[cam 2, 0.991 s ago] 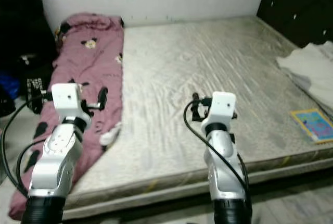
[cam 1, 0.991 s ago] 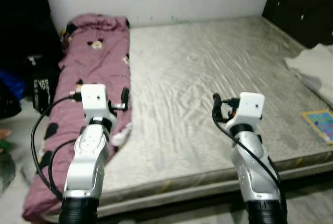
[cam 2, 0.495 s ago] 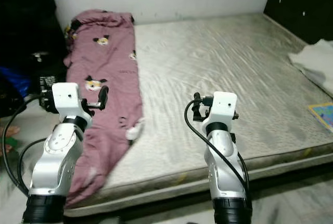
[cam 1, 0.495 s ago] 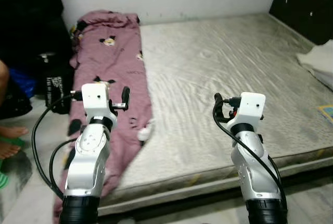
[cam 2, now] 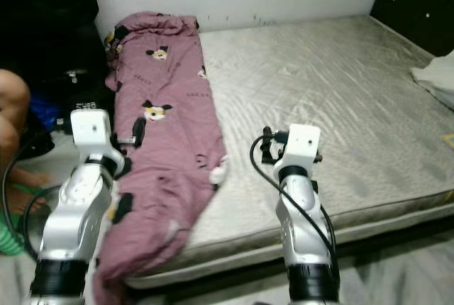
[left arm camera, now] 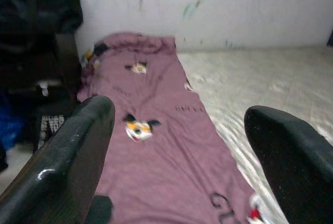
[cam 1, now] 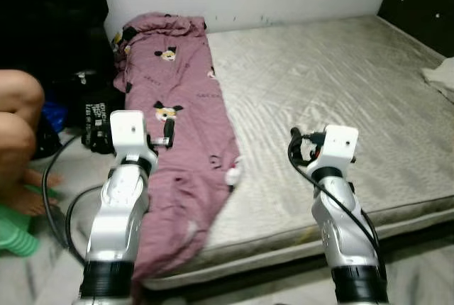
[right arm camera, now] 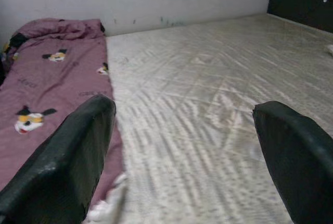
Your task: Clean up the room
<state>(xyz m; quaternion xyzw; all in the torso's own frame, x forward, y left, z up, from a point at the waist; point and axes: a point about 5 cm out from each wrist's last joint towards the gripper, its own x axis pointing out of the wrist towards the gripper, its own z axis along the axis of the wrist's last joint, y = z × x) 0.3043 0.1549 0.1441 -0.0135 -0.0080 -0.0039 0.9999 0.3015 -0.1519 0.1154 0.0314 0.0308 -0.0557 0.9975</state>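
Swinging leftward, the head camera has slid the whole scene to the right, so the maroon blanket [cam 1: 186, 142] now sits closer to centre, though still left of it, and a person's bare knee [cam 1: 20, 99] has come into view at the left edge. That blanket is the job in hand: soft, cartoon-printed fabric stretched in a long rumpled strip down the left side of the mattress [cam 1: 333, 85], bunched against the wall at the far end, its near end spilling over the mattress edge towards the floor.

Left tool [left arm camera: 197, 146] hovers above the blanket's near half, fingers spread wide, nothing between them. Right tool [right arm camera: 182, 146] hangs over bare mattress just beside the blanket's edge, likewise wide and empty.

This looks like the approach step, with no grasp yet made. Next move probably calls for lowering the left tool onto a fold and pinching enough cloth; limp fabric like this will sag and drag.

Mattress cover looks silvery, quilted and creased. Pale cloth [cam 1: 443, 78] lies at its far right edge, dark bags [cam 1: 92, 106] beside the bed.
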